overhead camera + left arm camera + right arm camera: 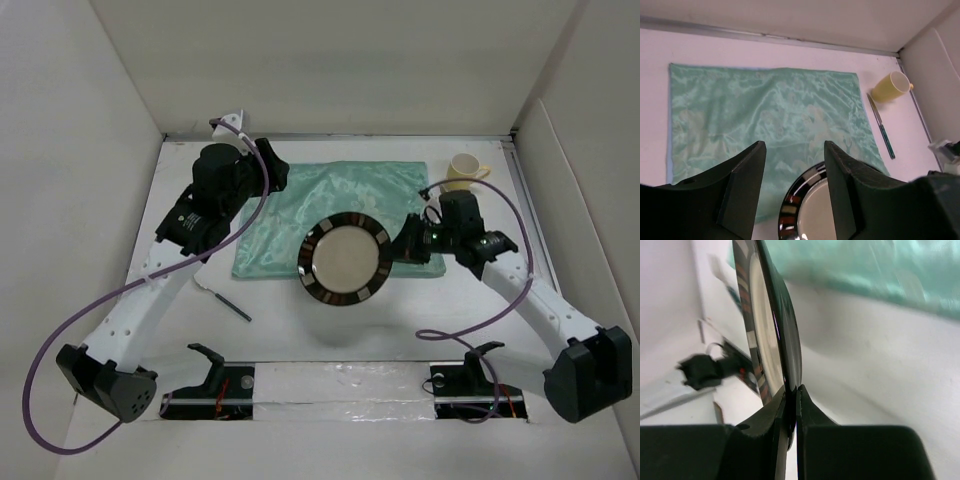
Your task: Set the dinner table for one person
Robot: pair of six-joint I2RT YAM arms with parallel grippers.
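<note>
A round plate [345, 258] with a black patterned rim and a cream centre is held above the white dinner table [180, 300], over the near edge of the mint-green placemat [300, 200]. My right gripper [408, 243] is shut on the plate's right rim. The right wrist view shows the pinch [791, 392] on the plate [775, 330] seen edge-on. My left gripper [272, 165] is open and empty over the placemat's far left corner. Its wrist view [795, 150] looks down on the placemat [765, 110] and the plate [812, 210].
A yellow cup [462, 167] stands at the far right, also seen in the left wrist view [892, 86], with a knife [881, 126] lying between it and the placemat. A dark-handled utensil [225, 300] lies near left of the placemat. White walls enclose the table.
</note>
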